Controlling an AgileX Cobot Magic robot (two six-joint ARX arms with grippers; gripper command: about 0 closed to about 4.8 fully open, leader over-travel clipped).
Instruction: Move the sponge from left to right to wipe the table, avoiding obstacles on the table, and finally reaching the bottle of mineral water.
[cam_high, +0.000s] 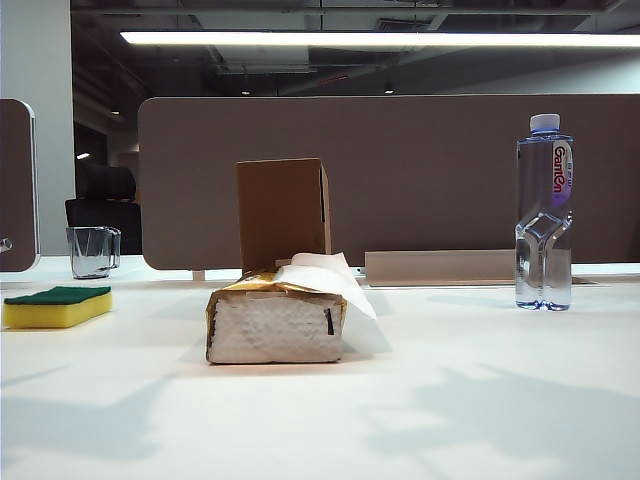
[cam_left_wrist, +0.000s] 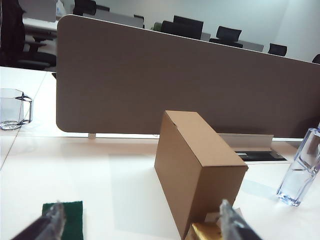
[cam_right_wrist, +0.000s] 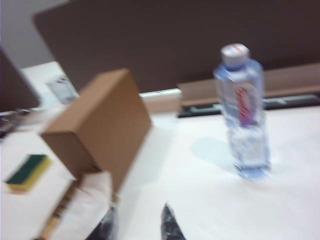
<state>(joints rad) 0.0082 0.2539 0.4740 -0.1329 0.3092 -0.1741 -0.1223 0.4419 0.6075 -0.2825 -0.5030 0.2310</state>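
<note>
Nearest my camera, the tissue pack (cam_high: 277, 322) fronts the cardboard box (cam_high: 283, 212); sponge (cam_high: 57, 306) lies far left, bottle (cam_high: 544, 212) far right, left gripper (cam_left_wrist: 139, 226) and right gripper (cam_right_wrist: 137, 225) spread, empty, well apart.

Blurry: R pincer (cam_right_wrist: 139, 224) slightly apart above table (cam_right_wrist: 280, 210), near bottle (cam_right_wrist: 244, 112), box (cam_right_wrist: 97, 127).
</note>
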